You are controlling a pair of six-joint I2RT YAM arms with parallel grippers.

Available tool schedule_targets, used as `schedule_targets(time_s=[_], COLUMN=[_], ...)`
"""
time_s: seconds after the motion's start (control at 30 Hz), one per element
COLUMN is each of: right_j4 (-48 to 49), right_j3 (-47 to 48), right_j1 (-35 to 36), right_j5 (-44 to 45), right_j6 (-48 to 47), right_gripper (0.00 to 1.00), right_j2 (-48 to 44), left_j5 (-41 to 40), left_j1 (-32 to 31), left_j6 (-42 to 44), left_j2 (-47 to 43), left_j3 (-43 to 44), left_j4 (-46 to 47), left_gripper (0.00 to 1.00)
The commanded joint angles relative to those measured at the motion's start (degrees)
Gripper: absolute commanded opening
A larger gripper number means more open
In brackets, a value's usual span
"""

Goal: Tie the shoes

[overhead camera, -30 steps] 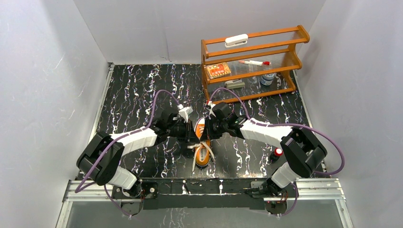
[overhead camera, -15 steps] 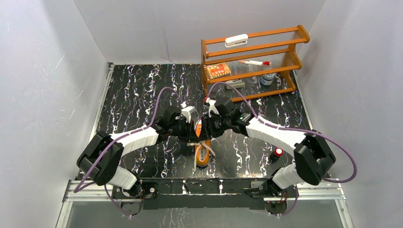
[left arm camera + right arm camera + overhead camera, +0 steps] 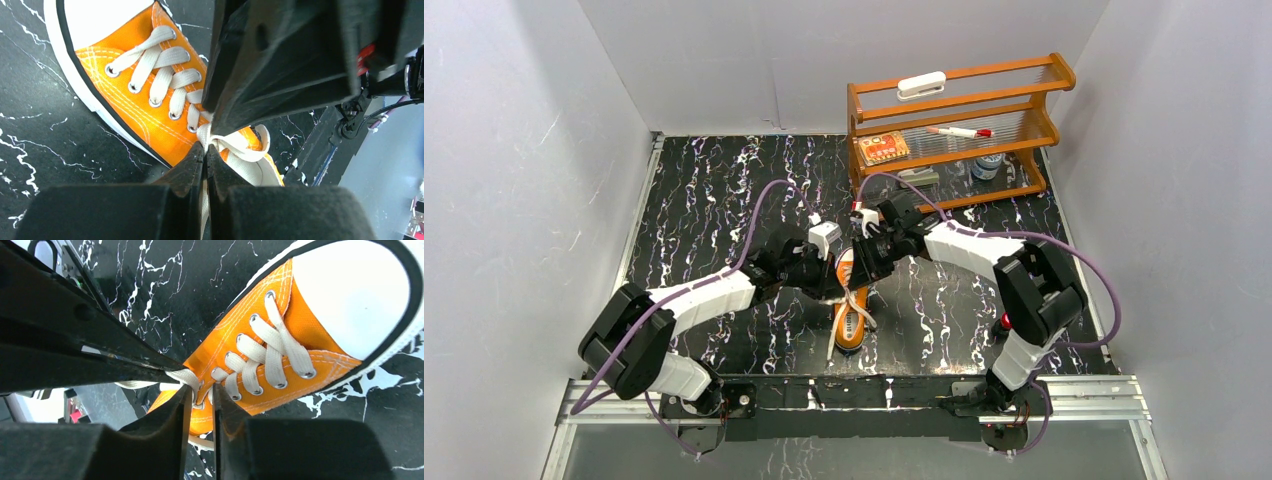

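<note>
Shoe (image 3: 850, 318) lies centre-front, long axis near-to-far, toe away. Both grippers meet tip-to-tip over its top eyelets. L gripper (image 3: 205, 152) comes from the left, pinched shut on a strand of the laces (image 3: 165, 75). R gripper (image 3: 198, 395) comes from the right, nearly closed, not yet nipping another strand. Next pull should run sideways, across that axis, w/ both arms equally near.

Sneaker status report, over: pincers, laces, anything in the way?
Left pincer shut on laces. Right pincer nearly shut beside it, no grip yet. Sneaker upright, lace ends loose. Pincers tip to tip, crowding each other.
</note>
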Motion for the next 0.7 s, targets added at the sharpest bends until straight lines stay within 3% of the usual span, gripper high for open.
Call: schedule_targets(time_s=[0.0, 0.17, 0.53, 0.67], right_j4=[1.1, 0.5, 3.7, 7.7], right_j3=[2.9, 2.5, -3.4, -5.4], right_j1=[0.2, 0.2, 0.3, 0.4], right_j5=[-5.5, -4.8, -3.6, -7.5], right_j6=[-1.7, -1.5, 2.4, 5.3], right_gripper=[0.26, 0.0, 0.0, 0.0], right_j2=[1.4, 1.4, -7.7, -7.9], left_j5=[0.5, -0.1, -2.0, -1.7], left_j1=[-0.7, -0.8, -0.8, -0.7], left_j6=[3.0, 3.5, 3.6, 1.5], left_j2=[-2.3, -2.4, -0.7, -0.8], left_j3=[0.1, 0.1, 0.3, -0.6], left_j4=[2.3, 1.8, 0.9, 4.9], left_gripper=[0.0, 0.0, 0.0, 0.0])
